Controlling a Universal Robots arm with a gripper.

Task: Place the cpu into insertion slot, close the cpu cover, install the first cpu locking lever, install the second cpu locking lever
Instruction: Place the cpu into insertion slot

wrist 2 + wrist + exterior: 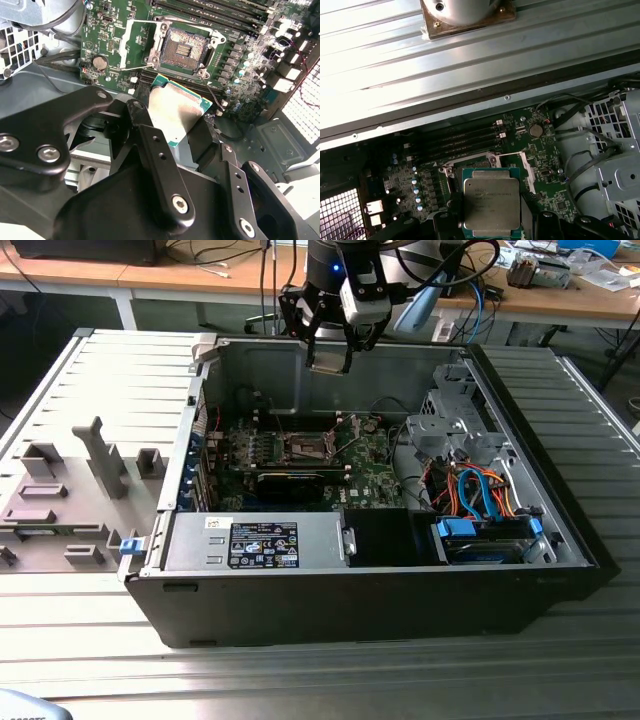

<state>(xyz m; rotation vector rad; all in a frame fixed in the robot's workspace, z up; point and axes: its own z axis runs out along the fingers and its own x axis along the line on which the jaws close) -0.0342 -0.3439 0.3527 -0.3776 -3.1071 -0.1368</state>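
Note:
My gripper (328,362) hangs above the open computer case, over its far wall, shut on the cpu (328,356). In both wrist views the cpu (175,112) (491,200) shows as a flat square chip with a silvery top and green edge, pinched between the black fingers (150,145). The insertion slot (182,49) (303,448) lies bare on the green motherboard (250,75), well below the chip. The cpu cover (134,44) stands swung open beside the slot. Thin wire levers (216,102) stick out by the socket's corners.
Inside the case sit a labelled power supply box (262,543), a grey drive cage (455,425), orange and blue cables (480,495) and a black card (290,483) just in front of the socket. A grey fixture tray (70,490) lies at the exterior view's left.

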